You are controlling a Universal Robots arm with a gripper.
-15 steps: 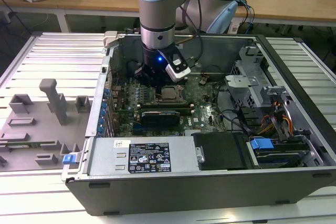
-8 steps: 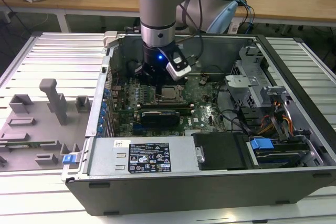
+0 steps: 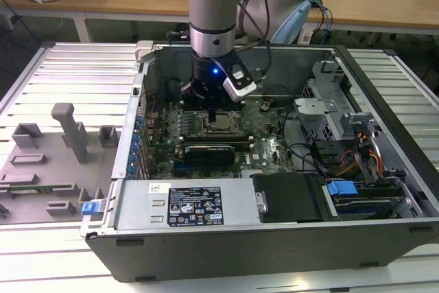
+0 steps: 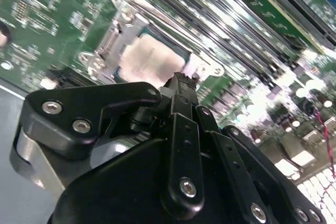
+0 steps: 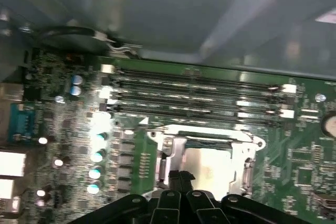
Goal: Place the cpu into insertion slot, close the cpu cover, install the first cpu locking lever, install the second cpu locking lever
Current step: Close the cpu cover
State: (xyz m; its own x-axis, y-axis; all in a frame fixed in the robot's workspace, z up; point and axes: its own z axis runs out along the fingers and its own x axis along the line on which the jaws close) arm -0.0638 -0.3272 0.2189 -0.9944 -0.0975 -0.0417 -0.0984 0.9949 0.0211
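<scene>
Gripper [image 4: 181, 81]: fingers [image 4: 184, 103] drawn narrow, tips together, nothing seen between them. The tips stand at the edge of the cover [image 4: 116, 35]; contact cannot be confirmed. Cpu [image 4: 149, 59]: seated in the slot [image 3: 221, 123], its pale top showing through the cover's cut-out. Cover: down over the cpu. Beyond: green board [image 4: 31, 14], open case [image 3: 274, 238], slatted tabletop [image 3: 68, 73].

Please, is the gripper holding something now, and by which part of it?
It cannot be told. The gripper is at the edge of the cpu cover, beside the seated cpu; the contact itself is hidden.
</scene>
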